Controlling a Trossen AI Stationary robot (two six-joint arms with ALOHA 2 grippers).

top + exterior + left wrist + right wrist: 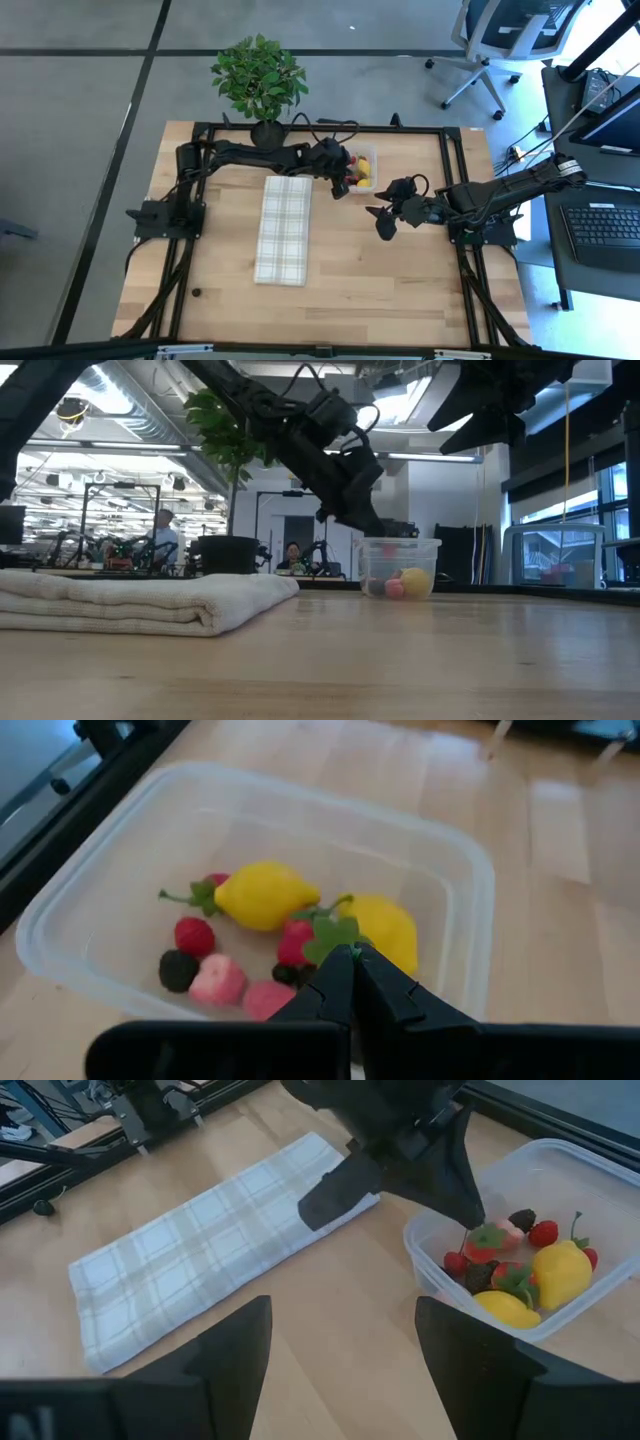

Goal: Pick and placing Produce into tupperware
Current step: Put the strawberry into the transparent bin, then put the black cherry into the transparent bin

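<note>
Produce (265,895): small pieces lying in the tupperware; two yellow lemon-shaped ones, several red and pink berries, a few dark ones, some with green leafy tops
Tupperware (365,152): clear, rounded corners, on the counter (330,270) near its far edge, just beside the far end of the checked cloth (283,228)
Left claw (352,960): reaches over the tupperware's near wall, fingers pressed together, tips pinching the green leafy top of a red strawberry-like piece (296,942) among the other pieces
Right claw (345,1345): raised above the counter, beside the tupperware on its right, well clear of it, fingers spread wide, holding nothing
Checked cloth: pale, folded long, flat on the middle of the counter
Potted plant (260,78): leafy green, at the far edge of the counter
Writing: no label or brand can be read on any of these things
Room: people sit at desks far behind the counter in the low view
</note>
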